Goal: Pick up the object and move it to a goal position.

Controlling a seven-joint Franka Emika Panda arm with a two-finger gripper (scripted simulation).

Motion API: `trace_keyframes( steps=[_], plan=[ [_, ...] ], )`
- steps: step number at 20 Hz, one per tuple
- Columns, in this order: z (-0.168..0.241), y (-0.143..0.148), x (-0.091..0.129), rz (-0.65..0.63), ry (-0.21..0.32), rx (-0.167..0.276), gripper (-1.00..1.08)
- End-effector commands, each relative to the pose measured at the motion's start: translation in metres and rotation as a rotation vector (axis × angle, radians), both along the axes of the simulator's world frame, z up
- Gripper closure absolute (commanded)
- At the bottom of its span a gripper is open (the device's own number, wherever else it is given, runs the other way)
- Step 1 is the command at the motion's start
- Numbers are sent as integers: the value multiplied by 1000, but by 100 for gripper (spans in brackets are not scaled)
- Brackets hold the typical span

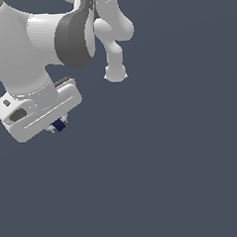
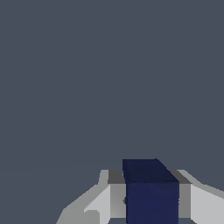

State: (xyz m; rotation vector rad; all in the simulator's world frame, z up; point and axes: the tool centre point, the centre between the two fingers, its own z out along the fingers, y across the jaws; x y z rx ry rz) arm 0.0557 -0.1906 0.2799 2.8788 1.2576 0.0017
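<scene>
Exterior view: white Panda arm (image 1: 46, 35) fills the upper part on the exterior view's left, w/ a dark grey joint band on it. Another white link hangs further back, ending in a round foot on the flat grey surface (image 1: 169, 177). Gripper (image 1: 58, 125) sits at the lower end of the wrist housing, tilted, pointing down toward the exterior view's right.

Cube (image 1: 59, 125) — tiny, dark navy, plain — is pinched between the fingertips, just poking out under the white gripper body. Way smaller than the gripper. Can't tell from this view alone whether it touches the surface below; no shadow or contact cue to go by.

Wrist view: cube (image 2: 151, 192) seen close, top face darker, front face a bit brighter navy, no markings. Gripper (image 2: 151, 197) is clamped on it — light grey fingers (image 2: 103, 201) flank both sides of the cube, pads touching its side faces, no gap visible btwn pad and cube. Cube sits square in the grip, not skewed as far as I can see. Its lower edge is cut off by the frame.

Bkgd in wrist view is uniform slate grey, same tone as the surface in the exterior view; nothing else on it in either cam.

Gripper state: closed around the cube, grasp looks centred on the fingertips.
</scene>
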Motion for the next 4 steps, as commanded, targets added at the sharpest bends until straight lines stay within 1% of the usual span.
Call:
trace_keyframes(
  steps=[1, 4],
  plan=[
    [4, -2, 1, 0, 1, 0, 108],
    [6, -3, 2, 0, 1, 0, 108]
  ],
)
